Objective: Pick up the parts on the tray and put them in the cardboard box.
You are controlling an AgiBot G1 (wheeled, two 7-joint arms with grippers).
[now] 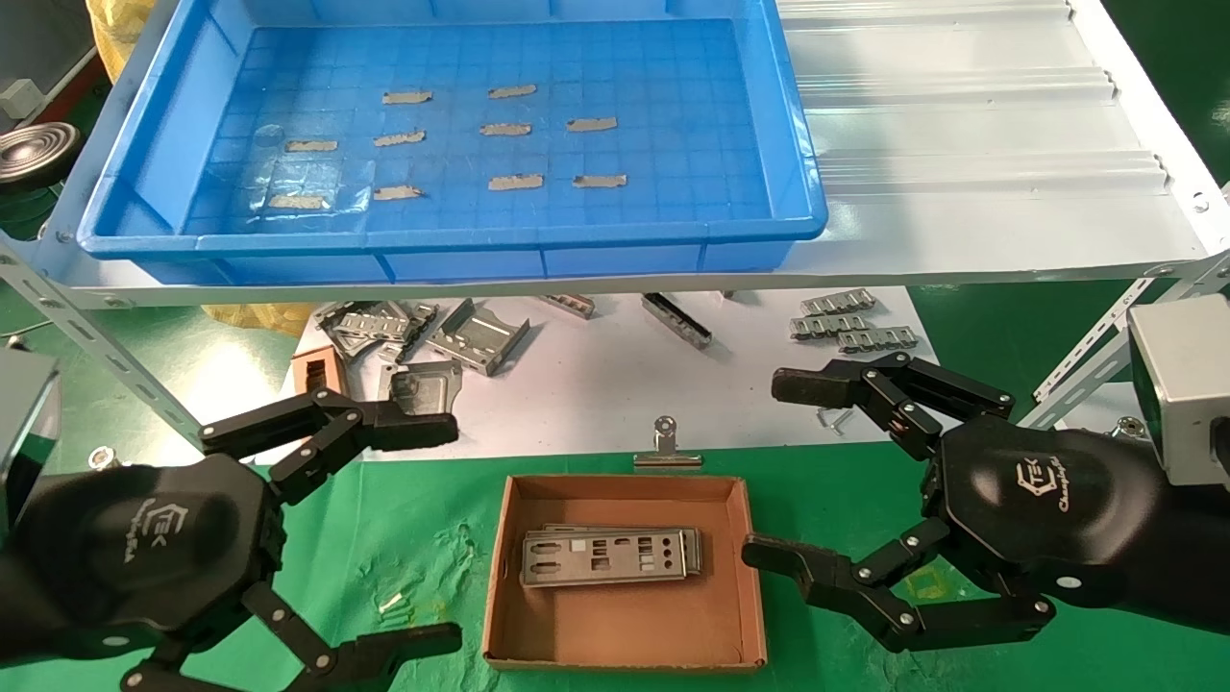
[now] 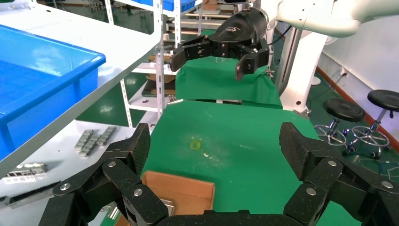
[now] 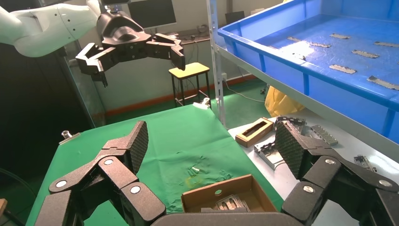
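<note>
Parts (image 1: 607, 556) stacked in cardboard box (image 1: 625, 639), tray (image 1: 154, 163) holding small flat metal parts (image 1: 504, 129)

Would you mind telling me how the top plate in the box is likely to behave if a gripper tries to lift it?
The plate looks thin, flat metal, so probably stiff and light. It lies flush on another plate in the box, so its edges may be hard to catch. Its smooth silvery face could slide rather than lift.

Open room above cardboard box (image 1: 625, 630), shelf edge (image 1: 615, 284) seemingly well beyond.
</note>
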